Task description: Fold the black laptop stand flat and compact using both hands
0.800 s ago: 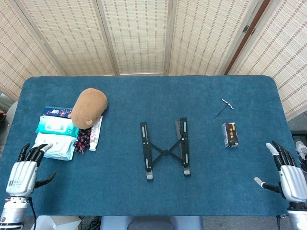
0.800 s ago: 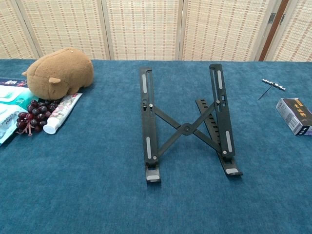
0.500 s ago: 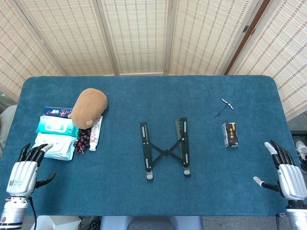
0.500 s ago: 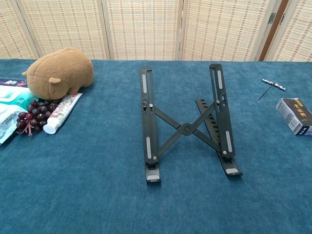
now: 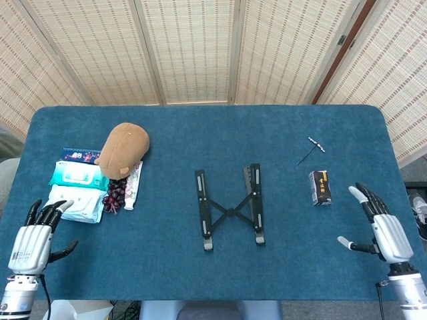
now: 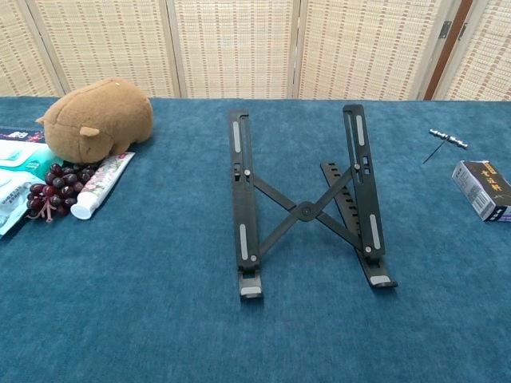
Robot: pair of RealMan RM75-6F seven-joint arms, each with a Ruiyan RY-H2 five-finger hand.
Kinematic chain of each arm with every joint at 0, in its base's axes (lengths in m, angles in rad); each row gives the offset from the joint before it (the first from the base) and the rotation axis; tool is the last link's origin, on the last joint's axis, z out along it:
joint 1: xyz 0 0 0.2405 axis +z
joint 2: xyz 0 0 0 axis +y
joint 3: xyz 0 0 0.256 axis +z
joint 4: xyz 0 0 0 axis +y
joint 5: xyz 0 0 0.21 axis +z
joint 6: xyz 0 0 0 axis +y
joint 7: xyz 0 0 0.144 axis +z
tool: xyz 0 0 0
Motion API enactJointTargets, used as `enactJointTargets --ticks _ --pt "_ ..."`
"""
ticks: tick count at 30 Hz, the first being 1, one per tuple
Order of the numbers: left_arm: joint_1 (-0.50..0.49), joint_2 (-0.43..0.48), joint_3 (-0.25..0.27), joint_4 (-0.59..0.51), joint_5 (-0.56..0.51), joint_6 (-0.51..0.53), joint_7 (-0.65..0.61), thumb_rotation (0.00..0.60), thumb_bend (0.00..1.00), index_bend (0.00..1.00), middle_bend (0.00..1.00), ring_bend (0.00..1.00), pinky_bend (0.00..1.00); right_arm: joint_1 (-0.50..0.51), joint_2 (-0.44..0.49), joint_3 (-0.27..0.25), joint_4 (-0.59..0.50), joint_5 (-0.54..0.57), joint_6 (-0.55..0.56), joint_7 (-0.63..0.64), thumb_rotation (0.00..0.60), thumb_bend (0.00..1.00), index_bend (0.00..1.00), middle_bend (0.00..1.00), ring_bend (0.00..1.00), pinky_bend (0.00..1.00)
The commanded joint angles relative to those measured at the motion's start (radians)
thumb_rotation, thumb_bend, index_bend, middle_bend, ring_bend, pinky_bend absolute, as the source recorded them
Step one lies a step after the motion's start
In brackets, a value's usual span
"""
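The black laptop stand (image 5: 229, 209) stands unfolded in the middle of the blue table, its two rails spread apart and joined by a crossed brace; the chest view shows the stand (image 6: 303, 209) propped up with its feet toward me. My left hand (image 5: 33, 240) hovers at the table's near left corner, fingers spread, holding nothing. My right hand (image 5: 380, 228) is at the near right, fingers apart and empty, well clear of the stand. Neither hand shows in the chest view.
A brown plush toy (image 5: 123, 149), grapes (image 5: 115, 193), a tube (image 5: 134, 185) and tissue packs (image 5: 77, 175) lie at the left. A small dark box (image 5: 321, 187) and a thin metal tool (image 5: 310, 151) lie at the right, near my right hand.
My right hand has moved left and farther onto the table, toward the small box. The left hand and the stand have not moved.
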Motion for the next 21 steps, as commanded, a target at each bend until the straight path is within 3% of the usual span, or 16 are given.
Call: enactJointTargets --ticks 1,4,8,21 --pt "0.002 0.002 0.000 0.002 -0.002 0.002 -0.005 0.600 0.17 0.16 0.18 0.18 0.00 0.079 0.039 0.014 -0.029 -0.016 -0.103 0.115 0.600 0.06 0.00 0.01 0.00 0.08" --pt "0.005 0.004 0.000 0.005 -0.003 0.004 -0.011 0.600 0.17 0.16 0.18 0.18 0.00 0.137 0.070 0.014 -0.049 -0.025 -0.188 0.232 0.600 0.08 0.00 0.01 0.00 0.08" --pt "0.008 0.005 0.002 0.009 -0.002 0.008 -0.018 0.600 0.17 0.16 0.18 0.18 0.00 0.214 0.084 0.023 -0.048 -0.037 -0.276 0.412 0.600 0.18 0.00 0.01 0.00 0.08" --pt "0.006 0.004 0.000 0.013 -0.012 -0.002 -0.017 0.600 0.17 0.16 0.18 0.18 0.00 0.405 0.011 0.048 0.052 -0.020 -0.469 0.732 0.600 0.18 0.00 0.01 0.00 0.08"
